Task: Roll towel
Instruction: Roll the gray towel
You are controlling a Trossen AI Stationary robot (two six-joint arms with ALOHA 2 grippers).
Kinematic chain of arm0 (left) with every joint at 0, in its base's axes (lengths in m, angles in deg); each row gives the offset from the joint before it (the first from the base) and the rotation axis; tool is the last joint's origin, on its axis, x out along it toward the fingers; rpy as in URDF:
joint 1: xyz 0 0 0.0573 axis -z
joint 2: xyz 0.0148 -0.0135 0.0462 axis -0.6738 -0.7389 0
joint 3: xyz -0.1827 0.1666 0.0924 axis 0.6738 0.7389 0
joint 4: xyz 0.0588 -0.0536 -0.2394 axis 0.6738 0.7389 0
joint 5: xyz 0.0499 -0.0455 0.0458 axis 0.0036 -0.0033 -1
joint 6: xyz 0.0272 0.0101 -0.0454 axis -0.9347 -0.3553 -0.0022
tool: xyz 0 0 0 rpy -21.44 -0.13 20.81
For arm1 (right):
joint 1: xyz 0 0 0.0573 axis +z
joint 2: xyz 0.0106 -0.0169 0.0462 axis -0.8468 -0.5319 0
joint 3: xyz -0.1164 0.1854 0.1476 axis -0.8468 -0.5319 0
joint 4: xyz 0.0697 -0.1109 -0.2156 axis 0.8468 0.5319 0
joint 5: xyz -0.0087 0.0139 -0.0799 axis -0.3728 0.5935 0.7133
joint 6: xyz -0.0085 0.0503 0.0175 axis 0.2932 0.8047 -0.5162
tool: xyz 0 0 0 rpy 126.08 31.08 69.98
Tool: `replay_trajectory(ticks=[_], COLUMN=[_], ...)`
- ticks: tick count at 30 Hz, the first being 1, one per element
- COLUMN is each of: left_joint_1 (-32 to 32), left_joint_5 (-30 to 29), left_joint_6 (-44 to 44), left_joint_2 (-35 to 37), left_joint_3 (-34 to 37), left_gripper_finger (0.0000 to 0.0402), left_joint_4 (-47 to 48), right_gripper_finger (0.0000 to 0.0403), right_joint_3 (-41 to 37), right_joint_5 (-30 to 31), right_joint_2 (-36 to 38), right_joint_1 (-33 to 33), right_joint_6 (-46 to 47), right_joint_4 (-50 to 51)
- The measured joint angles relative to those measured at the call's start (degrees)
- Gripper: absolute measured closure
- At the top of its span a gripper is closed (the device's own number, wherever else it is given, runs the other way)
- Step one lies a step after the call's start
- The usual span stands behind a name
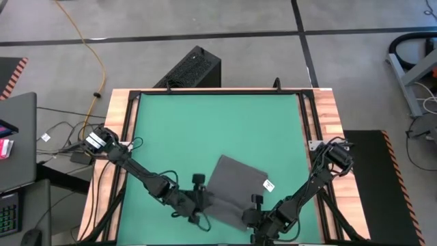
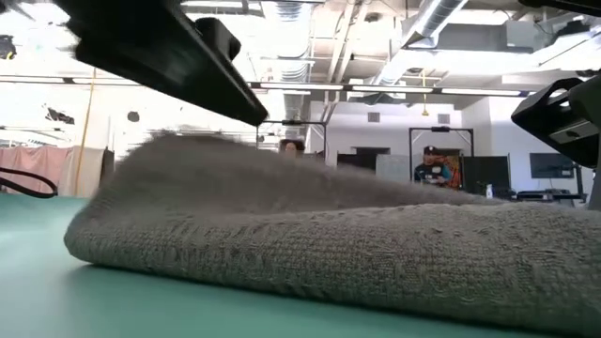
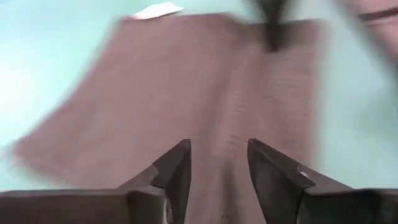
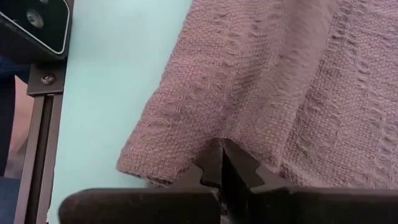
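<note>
At table's near edge: left gripper [image 3: 217, 163] parted over towel [image 1: 232, 191]; right gripper [image 4: 224, 163] pinched on towel's edge.

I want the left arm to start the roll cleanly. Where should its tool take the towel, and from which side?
Probably the near edge of the towel, where the left tool hangs open with cloth showing between its fingers. Come in low from the table's front edge: the cloth there is already folded into a thick lip, easier to pinch than the flat middle. The right tool is shut on the towel's near corner.
</note>
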Motion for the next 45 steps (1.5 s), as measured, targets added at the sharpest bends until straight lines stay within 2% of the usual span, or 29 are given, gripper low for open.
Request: replay_trajectory(ticks=[2, 5, 7, 10, 13, 15, 17, 20, 21, 32, 39, 45], left_joint_1=[-0.40, -0.11, 0.63, 0.78, -1.42, -4.51, -8.64, -14.73, -16.36, -27.15, -28.33, -28.69], left_joint_5=[-1.59, 2.16, 2.35, 3.20, -2.11, -2.80, 1.41, 13.06, 15.23, 21.48, 26.56, 25.30], left_joint_6=[0.55, -1.32, -3.40, -9.23, -15.01, -19.66, -22.51, -24.32, -25.03, -28.51, -29.38, -28.60], left_joint_2=[0.07, 0.42, 0.46, 0.33, 0.26, 0.26, 0.26, 0.26, 0.26, 0.25, 0.24, -1.93], left_joint_3=[-1.66, -4.37, -5.15, -5.04, -3.90, -3.75, -3.75, -2.75, -2.27, 3.55, 4.80, 6.48], left_gripper_finger=[0.0251, 0.0260, 0.0277, 0.0316, 0.0368, 0.0392, 0.0395, 0.0400, 0.0401, 0.0401, 0.0401, 0.0401], left_joint_4=[4.09, 8.02, 7.46, 6.27, 5.42, 4.65, 4.58, 3.46, 2.54, -3.52, -6.02, -8.36], right_gripper_finger=[0.0378, 0.0378, 0.0378, 0.0378, 0.0378, 0.0378, 0.0378, 0.0378, 0.0378, 0.0378, 0.0378, 0.0378], right_joint_3=[-0.02, -0.02, -0.02, -0.02, -0.04, -0.08, -0.09, -0.09, -0.09, -0.09, -0.09, -0.11], right_joint_5=[-0.06, -0.13, -0.19, -0.23, -0.27, -0.34, -0.41, -0.48, -0.49, -0.60, -0.65, -1.10], right_joint_2=[-0.02, -0.02, -0.03, -0.04, -0.06, -0.08, -0.08, -0.10, -0.10, -0.13, -0.15, -0.15], right_joint_1=[0.00, 0.00, 0.00, 0.00, 0.01, 0.00, 0.00, 0.00, 0.00, -0.01, -0.06, -0.71], right_joint_6=[-0.02, -0.07, -0.49, -0.52, -0.68, -0.97, -0.97, -0.98, -0.99, -1.21, -1.50, -1.52], right_joint_4=[0.02, 0.07, 0.06, 0.07, 0.11, -0.07, -0.17, -0.46, -0.48, -0.57, -0.61, -1.01])
